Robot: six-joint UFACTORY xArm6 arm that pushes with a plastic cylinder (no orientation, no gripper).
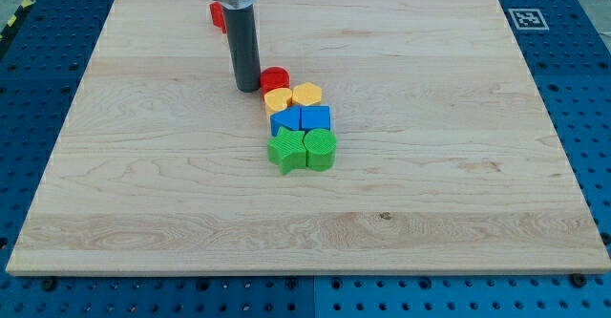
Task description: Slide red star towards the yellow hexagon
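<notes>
A red block (218,14) lies near the view's top left of the wooden board (143,165). It is partly hidden behind my rod, so its shape is unclear. A second, round-looking red block (275,76) sits at the top of a tight cluster in the middle. Just below it are two yellow blocks: one (278,98) on the left and a hexagon-like one (307,95) on the right. My tip (248,89) rests on the board just left of the round red block, touching or nearly touching it.
Below the yellow blocks are two blue blocks (284,121) (316,118). Below these are a green star (285,151) and a rounded green block (321,150). A black-and-white marker (524,18) is at the board's top right corner. Blue pegboard surrounds the board.
</notes>
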